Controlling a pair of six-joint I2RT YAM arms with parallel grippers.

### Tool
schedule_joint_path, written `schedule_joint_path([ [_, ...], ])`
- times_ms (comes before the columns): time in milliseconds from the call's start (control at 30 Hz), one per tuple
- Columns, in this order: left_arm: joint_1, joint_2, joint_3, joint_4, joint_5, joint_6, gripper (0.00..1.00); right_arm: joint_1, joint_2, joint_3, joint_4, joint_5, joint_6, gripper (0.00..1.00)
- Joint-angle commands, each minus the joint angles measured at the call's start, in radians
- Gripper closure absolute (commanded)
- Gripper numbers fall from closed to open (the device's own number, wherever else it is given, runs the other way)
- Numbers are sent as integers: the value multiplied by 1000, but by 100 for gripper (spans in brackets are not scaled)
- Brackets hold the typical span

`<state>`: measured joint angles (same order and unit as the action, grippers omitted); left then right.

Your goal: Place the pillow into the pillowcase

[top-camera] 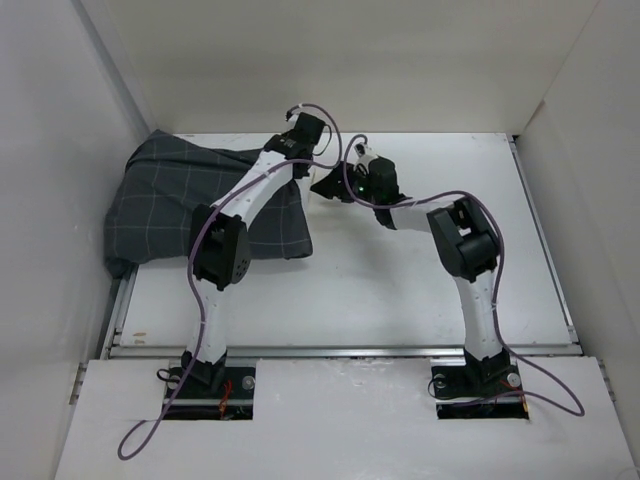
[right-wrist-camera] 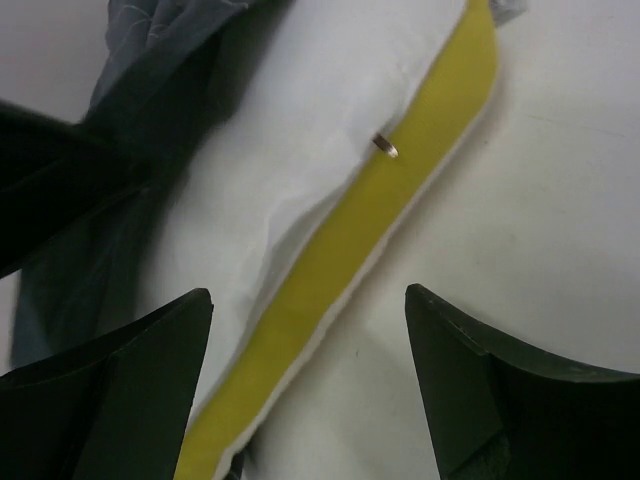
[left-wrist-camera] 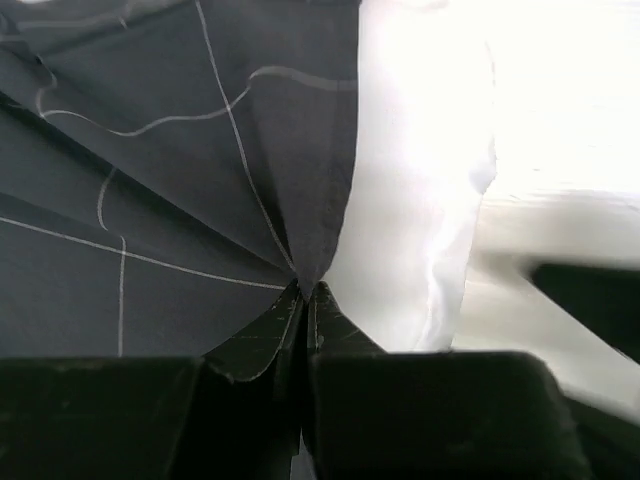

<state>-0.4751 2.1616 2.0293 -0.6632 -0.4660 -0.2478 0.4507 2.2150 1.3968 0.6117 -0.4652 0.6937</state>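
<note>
Table [top-camera: 400,280] — pillowcase [top-camera: 160,205] lies bunched at its far left, against the wall. Pillow [right-wrist-camera: 330,150] shows at the case's right end, yellow edge band exposed. Left gripper [left-wrist-camera: 308,300] clamped on a pinch of pillowcase fabric. Right gripper [right-wrist-camera: 308,335] — jaws wide, nothing held, above the yellow band.

White table [top-camera: 400,290] w/ pillowcase [top-camera: 160,210] lying far left, pillow [right-wrist-camera: 300,150] end prob. resting there too.
</note>
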Motion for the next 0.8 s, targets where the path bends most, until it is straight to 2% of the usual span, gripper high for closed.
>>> schedule_joint_path([
  [0, -54, -121, 64, 62, 82, 33, 100, 34, 70, 153, 59, -56, 55, 17],
  [67, -66, -121, 87, 62, 105, 33, 100, 45, 147, 227, 25, -70, 55, 19],
  [100, -82, -121, 98, 51, 116, 47, 100, 45, 169, 275, 25, -96, 64, 29],
  [133, -91, -121, 109, 42, 131, 57, 100, 54, 185, 287, 63, -111, 64, 43],
  [200, -118, -121, 137, 33, 156, 71, 100, 54, 195, 288, 108, -122, 78, 88],
  [233, -129, -121, 150, 33, 156, 71, 100, 54, 171, 248, 158, -134, 78, 100],
  [300, -166, -121, 175, 33, 156, 87, 100, 54, 59, 161, 227, -135, 16, 100],
  [333, -177, -134, 175, 33, 156, 99, 100, 54, 7, 36, 268, -135, -15, 100],
  [367, -189, -134, 190, 33, 165, 99, 100, 54, -112, -37, 342, -135, -49, 100],
  [400, -209, -144, 201, 33, 165, 108, 100, 54, -170, -106, 373, -125, -112, 100],
  [500, -240, -181, 212, 33, 234, 117, 100, 54, -335, -342, 515, -125, -164, 100],
  [600, -292, -192, 236, 56, 282, 136, 100, 54, -367, -427, 585, -139, -164, 100],
  [667, -350, -192, 284, 56, 309, 145, 100, 54, -367, -436, 585, -112, -148, 100],
  [733, -401, -192, 308, 36, 392, 145, 100, 43, -356, -481, 678, -66, -113, 100],
  [767, -462, -203, 319, 36, 414, 145, 100, 34, -356, -496, 709, -29, -67, 100],
])
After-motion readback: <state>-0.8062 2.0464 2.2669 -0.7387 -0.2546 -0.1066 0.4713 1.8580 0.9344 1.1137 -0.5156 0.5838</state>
